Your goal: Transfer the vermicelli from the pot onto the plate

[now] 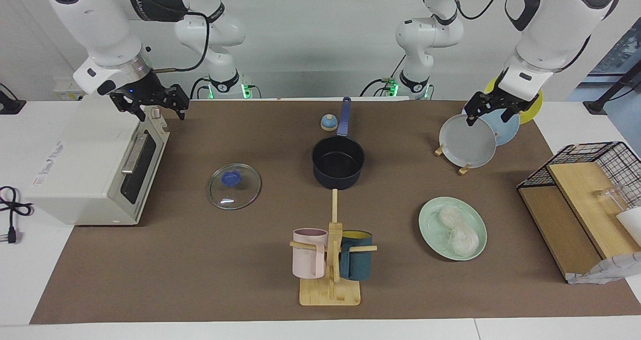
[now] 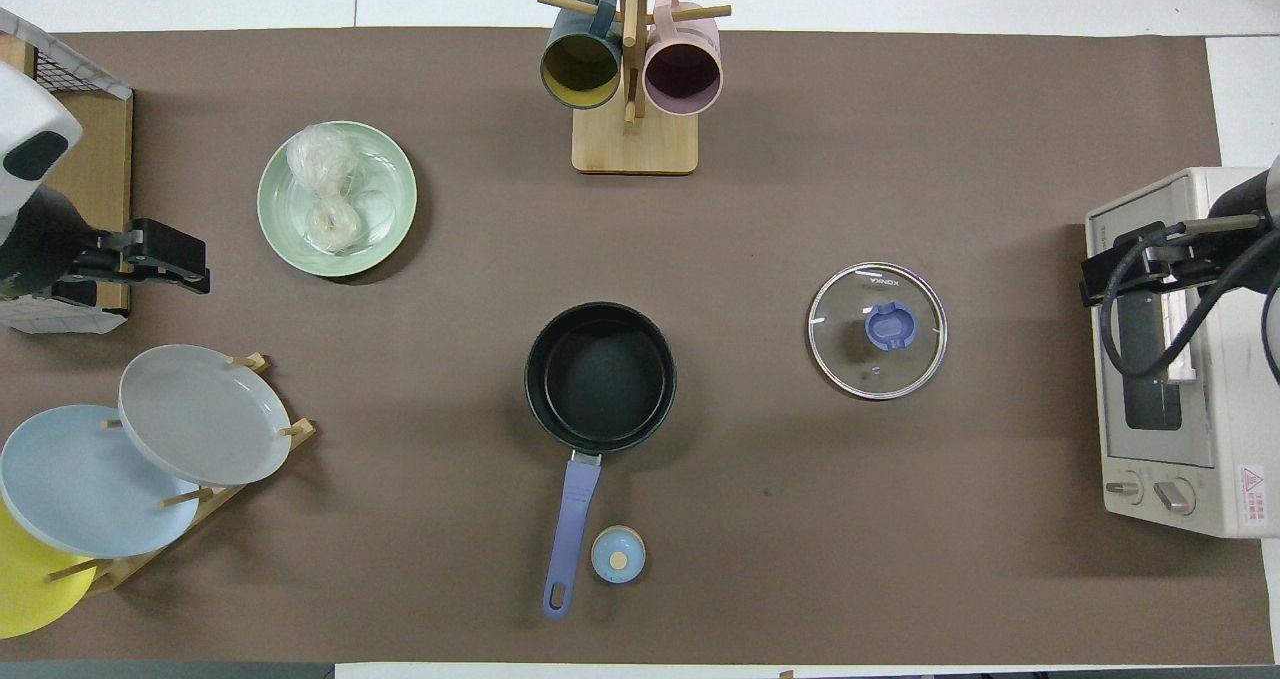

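Transfer looks complete: vermicelli (image 1: 456, 230) on plate (image 1: 429, 230), pot (image 1: 338, 159) empty beside it; both grippers idle, fingers open.

Pot (image 1: 338, 167): dark navy, black interior
Plate (image 1: 430, 232): pale mint-green
Vermicelli (image 1: 458, 232): translucent white
Lid (image 1: 234, 186): clear, blue knob

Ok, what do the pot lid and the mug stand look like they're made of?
The lid looks like clear glass with a shiny metal rim and a blue, probably plastic, knob: the brown mat shows through it and it catches glints. The mug stand looks like pale unpainted wood, possibly bamboo, with a matte finish and visible grain on its base.
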Robot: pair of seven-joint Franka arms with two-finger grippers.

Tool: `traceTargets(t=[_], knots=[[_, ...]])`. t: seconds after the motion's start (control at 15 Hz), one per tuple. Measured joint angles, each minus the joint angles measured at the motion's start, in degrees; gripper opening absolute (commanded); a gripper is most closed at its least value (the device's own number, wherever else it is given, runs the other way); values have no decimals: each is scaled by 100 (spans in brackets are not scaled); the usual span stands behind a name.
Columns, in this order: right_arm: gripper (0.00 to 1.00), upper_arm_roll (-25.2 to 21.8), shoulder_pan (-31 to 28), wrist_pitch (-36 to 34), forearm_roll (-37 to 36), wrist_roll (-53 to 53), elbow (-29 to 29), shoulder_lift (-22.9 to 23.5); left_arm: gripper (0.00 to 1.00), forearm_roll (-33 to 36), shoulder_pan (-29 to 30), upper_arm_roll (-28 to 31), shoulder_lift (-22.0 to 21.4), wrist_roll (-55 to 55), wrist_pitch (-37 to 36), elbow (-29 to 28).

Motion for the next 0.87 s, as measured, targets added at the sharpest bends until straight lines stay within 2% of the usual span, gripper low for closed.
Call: traceTargets(t=[0.47, 0.87], knots=[[100, 1, 5, 0, 0, 0, 0, -17, 100, 0, -77, -23, -231, -2, -274, 126], [100, 1, 5, 0, 0, 0, 0, -18, 100, -90, -79, -24, -249, -2, -290, 137]])
